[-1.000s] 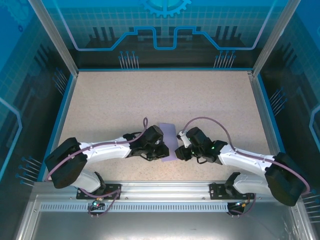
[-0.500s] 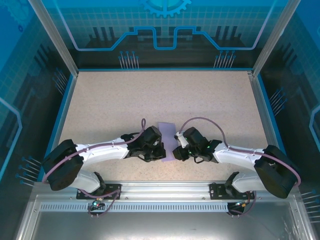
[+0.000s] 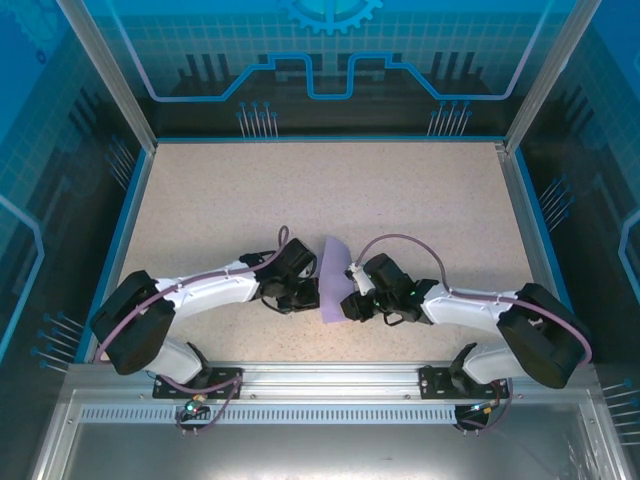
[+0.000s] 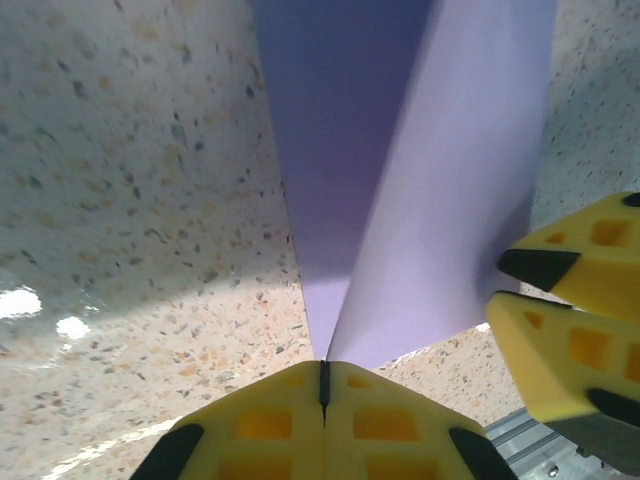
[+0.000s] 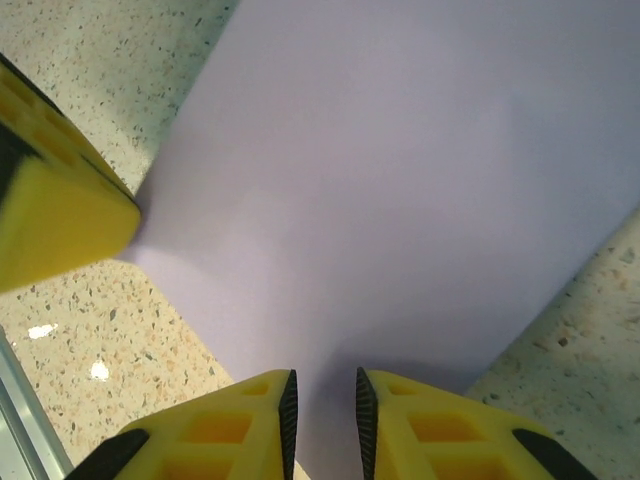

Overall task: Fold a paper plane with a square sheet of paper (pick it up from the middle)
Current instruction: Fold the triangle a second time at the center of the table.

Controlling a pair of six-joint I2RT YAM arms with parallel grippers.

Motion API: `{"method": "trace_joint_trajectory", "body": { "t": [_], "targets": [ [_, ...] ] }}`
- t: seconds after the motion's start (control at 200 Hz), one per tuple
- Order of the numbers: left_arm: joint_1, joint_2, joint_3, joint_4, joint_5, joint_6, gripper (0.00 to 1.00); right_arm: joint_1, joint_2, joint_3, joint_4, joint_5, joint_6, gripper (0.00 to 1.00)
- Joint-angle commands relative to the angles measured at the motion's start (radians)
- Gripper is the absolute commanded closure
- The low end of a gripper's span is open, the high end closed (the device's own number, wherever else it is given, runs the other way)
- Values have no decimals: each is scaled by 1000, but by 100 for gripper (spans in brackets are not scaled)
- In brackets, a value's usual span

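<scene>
We see the sheet [image 3: 333,278] at the near middle of the table [image 3: 210,200], between the two grippers, bent along its length into a shallow V with one side shaded and the other pale. The left gripper [image 4: 323,377] is clenched on the near tip of that V, its yellow fingers [image 4: 260,420] pressed flat together with the sheet fanning out from the seam. Just to its right, the right gripper [image 5: 322,400] has its jaws slightly apart, the sheet's near edge running into the narrow gap between them.
</scene>
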Motion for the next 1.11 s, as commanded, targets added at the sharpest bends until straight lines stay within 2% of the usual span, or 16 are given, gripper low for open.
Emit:
{"method": "trace_joint_trajectory", "body": {
  "t": [0.0,0.205,0.37,0.605,1.1],
  "targets": [
    [19,19,66,-94,46,101,100,-14,30,29,33,-34,21,75],
    [34,63,123,-91,123,129,100,-51,-41,36,-16,-38,46,73],
    [26,74,83,23,178,44,100,-115,-92,26,-92,-66,64,71],
    [-53,107,89,74,147,-30,100,-157,-86,51,-150,-111,38,71],
    [-57,203,156,105,133,-72,100,-188,10,30,-81,-163,39,73]
  ]
}}
